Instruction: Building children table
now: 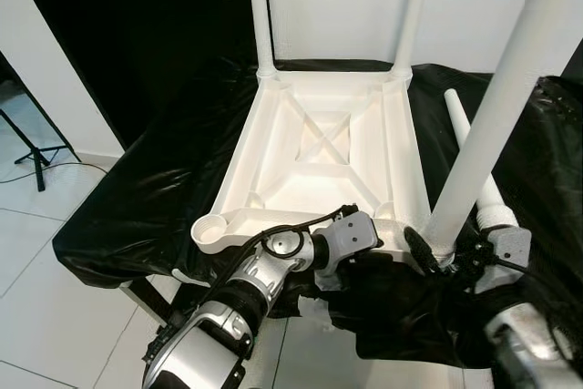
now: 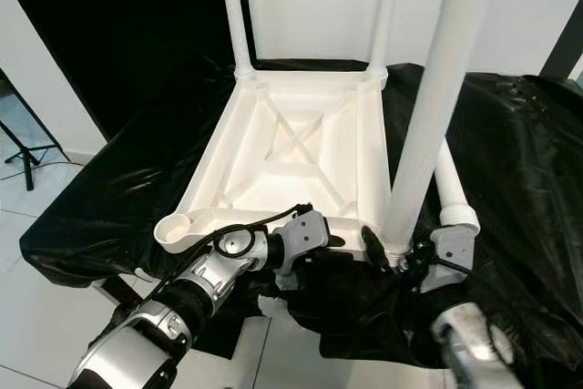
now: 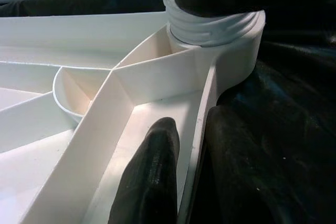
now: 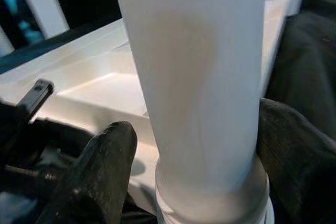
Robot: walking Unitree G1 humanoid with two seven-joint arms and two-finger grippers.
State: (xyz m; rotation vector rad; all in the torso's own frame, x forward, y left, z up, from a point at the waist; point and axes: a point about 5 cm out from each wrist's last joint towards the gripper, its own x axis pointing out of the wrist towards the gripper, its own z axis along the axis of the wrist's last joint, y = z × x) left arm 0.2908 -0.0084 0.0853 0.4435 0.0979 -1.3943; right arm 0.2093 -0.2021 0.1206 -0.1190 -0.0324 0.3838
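we find the white table top (image 1: pixel 323 148) lying upside down on the desk (image 1: pixel 137 198), which is draped in black sheeting; every position below is given relative to this top; two legs (image 1: pixel 259 15) stand upright in its far corner sockets; a third leg (image 1: pixel 510 97) stands in the near corner socket on the robot's right; a fourth leg (image 1: pixel 474 157) lies loose on the sheeting just beside the top's right edge; the near corner socket on the robot's left (image 1: pixel 214 228) is unfilled.

the right tool (image 4: pixel 194 156) is open round the base of the third leg, one finger on each side, just above the threaded collar where it enters the socket; the left tool (image 3: pixel 181 171) is pinched on the top's near edge wall, one finger (image 3: pixel 152 182) inside the wall and one outside, close to that same socket.

we judge the step in hand to be seating the third leg, with the left tool steadying the top; some thread appears to stand proud of the socket, so the next move likely calls for further turning until the collar is home; after that, the loose leg must go to the unfilled socket; the top could shift on the slick sheeting if the steadying hold is let go early.
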